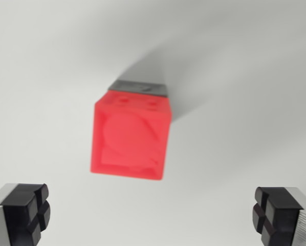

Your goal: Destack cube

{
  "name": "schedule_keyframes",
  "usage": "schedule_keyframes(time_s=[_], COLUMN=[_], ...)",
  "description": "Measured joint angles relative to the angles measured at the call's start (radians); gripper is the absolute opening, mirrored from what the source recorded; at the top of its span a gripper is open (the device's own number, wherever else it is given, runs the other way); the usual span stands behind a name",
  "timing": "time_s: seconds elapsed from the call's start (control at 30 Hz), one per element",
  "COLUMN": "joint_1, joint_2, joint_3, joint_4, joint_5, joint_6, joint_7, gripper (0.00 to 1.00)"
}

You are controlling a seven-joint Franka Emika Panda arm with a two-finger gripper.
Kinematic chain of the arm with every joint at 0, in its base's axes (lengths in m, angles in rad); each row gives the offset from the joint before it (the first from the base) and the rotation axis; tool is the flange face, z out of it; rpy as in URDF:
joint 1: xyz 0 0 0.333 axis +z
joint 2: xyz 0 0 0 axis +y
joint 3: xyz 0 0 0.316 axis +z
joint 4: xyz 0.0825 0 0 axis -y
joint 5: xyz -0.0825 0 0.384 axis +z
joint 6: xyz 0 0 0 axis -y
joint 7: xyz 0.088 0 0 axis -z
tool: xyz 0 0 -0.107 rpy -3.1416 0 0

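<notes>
Wrist view: red cube (130, 137) squarely atop dark cube (140, 87)

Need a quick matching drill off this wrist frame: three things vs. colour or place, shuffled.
Things:
1. red cube
2. grey block
3. finger pads

Descriptions:
A. black, at the bottom corners, set wide apart
B. centre of view, round recess on its top face
C. only an edge showing past the stack's far side

Pairs: 1-B, 2-C, 3-A
</notes>
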Motion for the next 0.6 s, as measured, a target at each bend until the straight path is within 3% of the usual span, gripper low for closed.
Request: schedule_keyframes(time_s=[0.23, 0.6], joint_1=[0.031, 0.032], joint_2=[0.035, 0.117], joint_3=[0.000, -0.005], joint_4=[0.007, 0.003], joint_5=[0.000, -0.001], joint_6=[0.029, 0.114], joint_7=[0.072, 0.076], gripper=[1.00, 1.00])
